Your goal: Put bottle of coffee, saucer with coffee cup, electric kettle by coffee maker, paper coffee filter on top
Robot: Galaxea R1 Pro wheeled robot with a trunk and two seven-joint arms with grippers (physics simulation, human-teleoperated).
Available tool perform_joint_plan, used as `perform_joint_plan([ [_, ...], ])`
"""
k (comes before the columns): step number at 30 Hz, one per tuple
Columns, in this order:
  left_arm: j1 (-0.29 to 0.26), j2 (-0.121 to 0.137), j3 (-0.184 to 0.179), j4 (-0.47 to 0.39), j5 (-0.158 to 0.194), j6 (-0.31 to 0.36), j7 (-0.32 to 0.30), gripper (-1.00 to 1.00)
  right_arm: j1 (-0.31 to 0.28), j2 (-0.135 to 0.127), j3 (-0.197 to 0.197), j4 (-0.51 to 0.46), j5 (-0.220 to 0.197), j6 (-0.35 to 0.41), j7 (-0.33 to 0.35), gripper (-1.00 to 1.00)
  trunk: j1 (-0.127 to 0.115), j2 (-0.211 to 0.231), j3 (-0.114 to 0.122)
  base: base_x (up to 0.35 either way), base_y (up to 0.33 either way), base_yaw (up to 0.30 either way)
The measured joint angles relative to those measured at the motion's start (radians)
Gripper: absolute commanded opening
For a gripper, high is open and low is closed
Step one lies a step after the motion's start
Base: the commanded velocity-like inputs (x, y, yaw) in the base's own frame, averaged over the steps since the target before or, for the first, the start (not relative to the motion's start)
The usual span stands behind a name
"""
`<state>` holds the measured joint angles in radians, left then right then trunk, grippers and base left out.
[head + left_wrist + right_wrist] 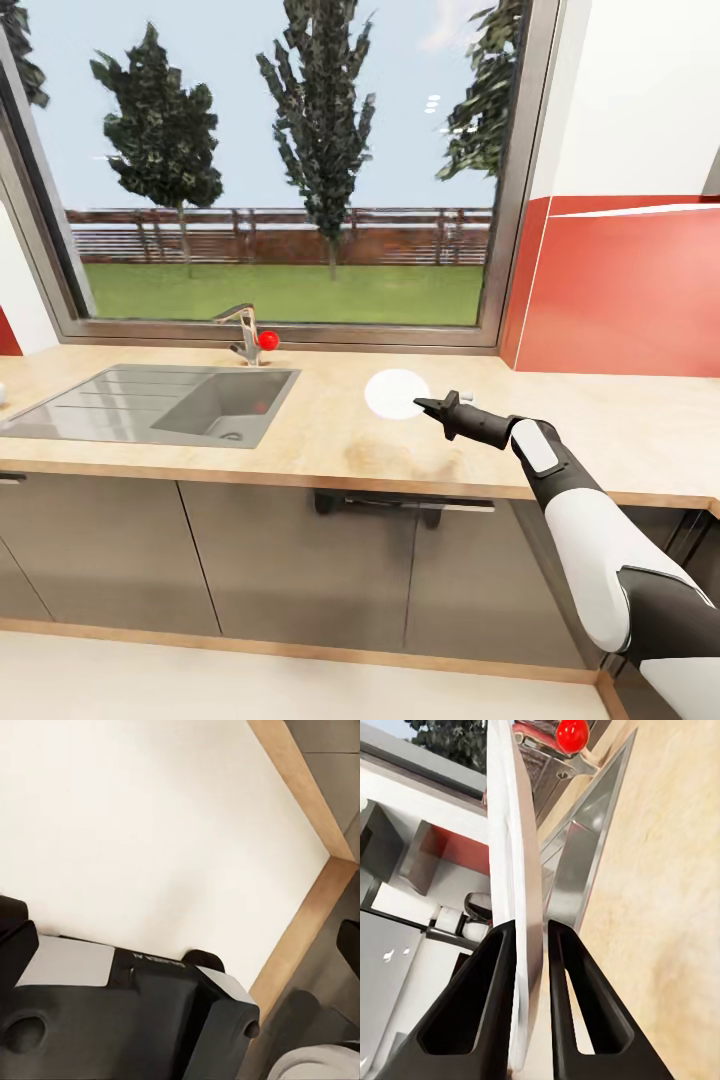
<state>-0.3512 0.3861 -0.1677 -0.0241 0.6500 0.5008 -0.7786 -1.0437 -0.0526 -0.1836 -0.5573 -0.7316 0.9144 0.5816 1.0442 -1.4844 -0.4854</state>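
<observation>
My right gripper (425, 405) is shut on the rim of the saucer (397, 393), a small flat white plate held tilted just over the kitchen countertop (600, 420), right of the sink. In the right wrist view the saucer (514, 870) stands edge-on between the two black fingers (495, 1005), which pinch it. The left gripper (180, 945) hangs low over the pale floor with its fingertips (349, 945) spread to the picture's edges and nothing between them. The coffee maker, bottle of coffee, paper coffee filter, coffee cup, electric kettle and kitchen shelf can't be made out clearly.
A steel sink (150, 400) with a faucet (245, 335) and a red knob (268, 340) lies left of the saucer. A large window (280, 170) rises behind the counter, and a red wall panel (630, 290) stands at the right. Grey cabinet fronts (300, 560) run below.
</observation>
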Motion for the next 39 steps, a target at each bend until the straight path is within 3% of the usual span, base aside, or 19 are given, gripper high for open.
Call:
perform_joint_plan([
  [8, 0.001, 0.0, 0.007, 0.0, 0.001, 0.0, 0.009, 1.0, 0.0, 0.0, 0.0, 0.001, 0.0, 0.0, 0.0, -1.0, 0.0, 0.0, 0.001, 0.0, 0.0, 0.066],
  [23, 0.017, -0.005, 0.005, 0.0, 0.0, -0.002, 0.012, 1.0, 0.0, 0.002, 0.001, 0.001, 0.0, 0.0, 0.0, -1.0, 0.0, 0.0, 0.012, 0.0, 0.0, 0.249],
  [39, 0.028, -0.009, 0.007, 0.0, 0.002, -0.003, 0.063, 1.0, 0.0, 0.002, 0.001, 0.002, 0.0, 0.0, 0.0, -1.0, 0.0, 0.0, 0.024, 0.009, 0.004, 0.238],
])
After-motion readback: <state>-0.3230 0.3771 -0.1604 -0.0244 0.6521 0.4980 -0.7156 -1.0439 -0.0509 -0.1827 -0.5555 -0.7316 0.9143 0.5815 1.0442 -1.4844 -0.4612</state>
